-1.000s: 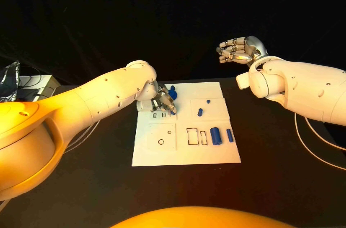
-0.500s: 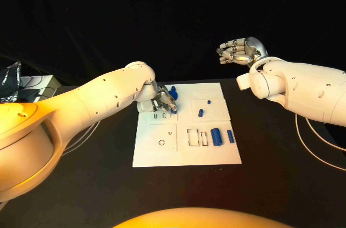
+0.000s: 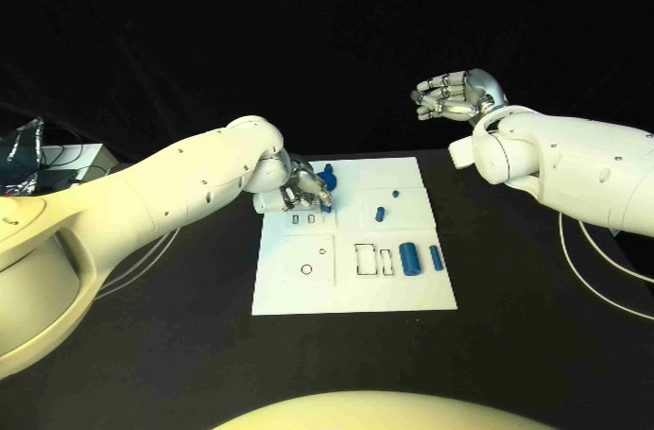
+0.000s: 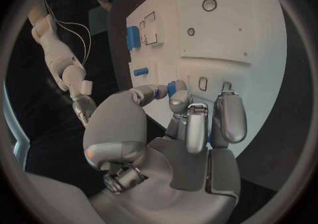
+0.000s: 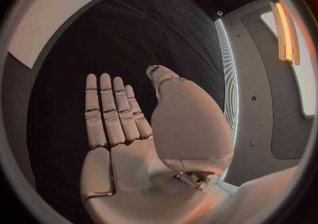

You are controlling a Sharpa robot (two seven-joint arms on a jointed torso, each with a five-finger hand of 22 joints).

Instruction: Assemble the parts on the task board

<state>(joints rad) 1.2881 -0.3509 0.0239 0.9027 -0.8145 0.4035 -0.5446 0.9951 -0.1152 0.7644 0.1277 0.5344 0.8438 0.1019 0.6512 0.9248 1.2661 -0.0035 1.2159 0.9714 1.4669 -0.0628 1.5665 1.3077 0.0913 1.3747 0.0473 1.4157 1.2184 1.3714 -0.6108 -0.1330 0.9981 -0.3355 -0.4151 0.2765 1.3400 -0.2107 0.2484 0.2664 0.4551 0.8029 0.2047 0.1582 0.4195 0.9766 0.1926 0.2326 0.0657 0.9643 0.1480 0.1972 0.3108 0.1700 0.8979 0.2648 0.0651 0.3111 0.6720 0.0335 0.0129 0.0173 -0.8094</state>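
Observation:
The white task board (image 3: 348, 293) lies mid-table. My left hand (image 3: 302, 191) hovers over its far left corner, just above two small slots (image 3: 301, 219). In the left wrist view its thumb and a finger pinch a small blue part (image 4: 174, 87) above those slots (image 4: 203, 83). Loose blue parts lie on the board: two small ones (image 3: 379, 212) mid-board and two larger cylinders (image 3: 409, 257) at the right, beside a rectangular recess (image 3: 364, 258). My right hand (image 3: 456, 94) is raised high beyond the board's far right corner, holding nothing, its fingers (image 5: 109, 110) loosely curled.
Two round holes (image 3: 307, 267) sit in the board's near left panel. Pale cables (image 3: 600, 279) trail over the table at the right. A box and a crumpled bag (image 3: 27, 151) stand off the table's left side.
The left arm has shifted slightly, and its hand stays over the same corner with the blue part. The right hand has not visibly moved.

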